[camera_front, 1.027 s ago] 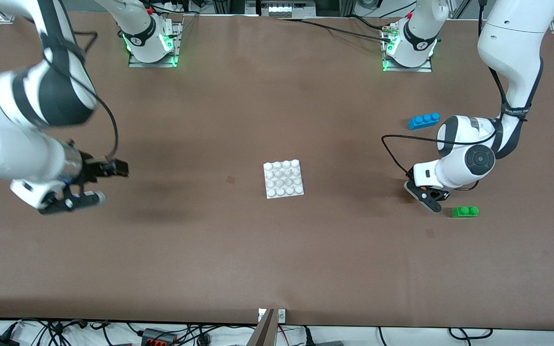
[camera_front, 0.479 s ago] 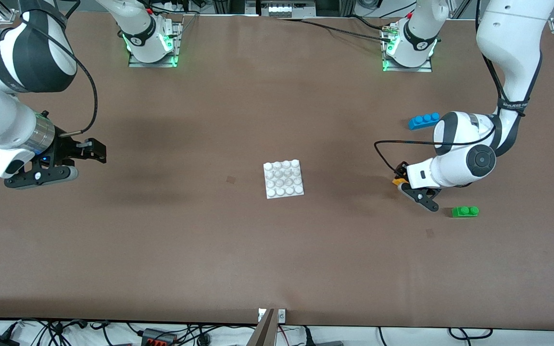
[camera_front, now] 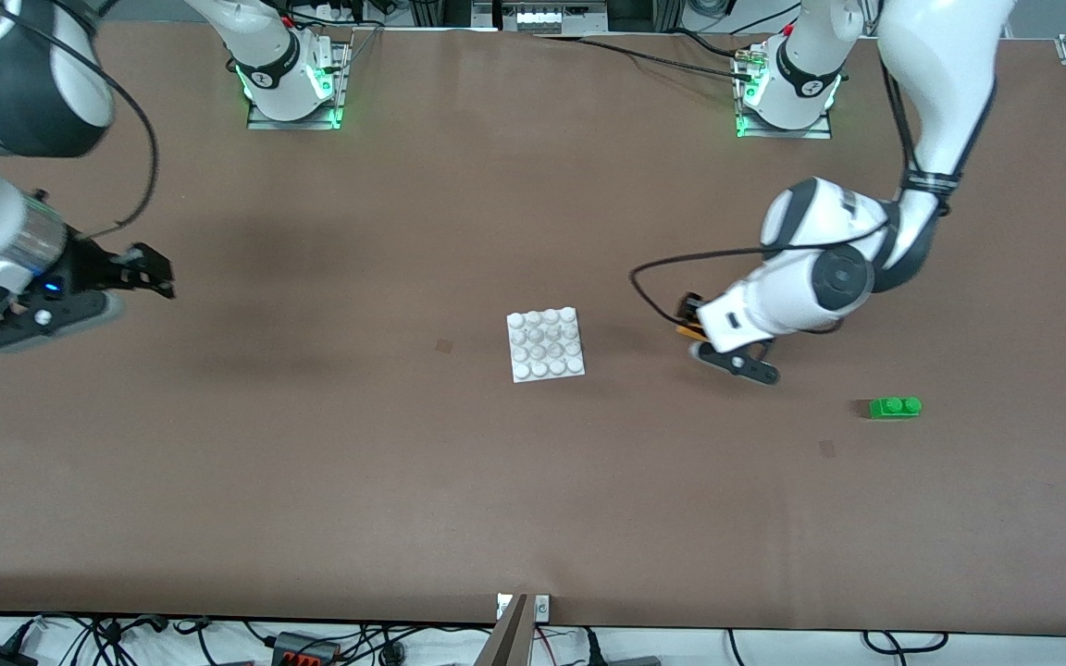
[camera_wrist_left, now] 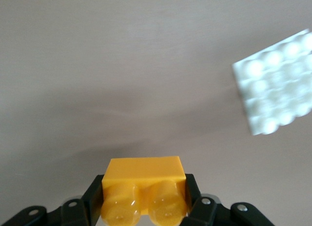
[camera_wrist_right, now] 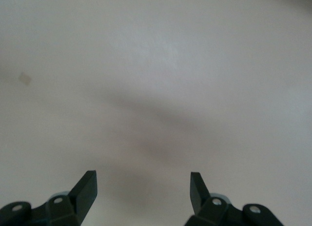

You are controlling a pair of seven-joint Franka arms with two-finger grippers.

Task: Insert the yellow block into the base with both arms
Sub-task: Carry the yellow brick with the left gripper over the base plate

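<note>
- Left wrist view shows the left pincer (camera_wrist_left: 144, 206) pinching the yellow block (camera_wrist_left: 144, 187) between its two fingers, studs facing the camera; judging by this grip, the brick's underside is left free to press onto studs.
- The base (camera_front: 546, 345) lies flat on the worktop (camera_front: 533, 518) about midway between the two arms' ends, where either arm can reach it; nothing sits on its studs yet.
- In the front view the left pincer (camera_front: 723, 350) hangs over bare worktop beside the base, toward the left arm's end, with only an edge of the yellow block (camera_front: 687, 329) showing past the wrist.
- The left arm comes down from its base, bends at the elbow and points its forearm toward the base, wrist low.
- The right pincer (camera_front: 80, 301) hovers over the worktop at the right arm's end, well apart from the base; the right wrist view shows its fingers (camera_wrist_right: 86, 189) spread with nothing between them, so I judge it has yet to steady the plate.
- A green brick (camera_front: 895, 407) lies apart, nearer the front camera than the left pincer's spot, unused.
</note>
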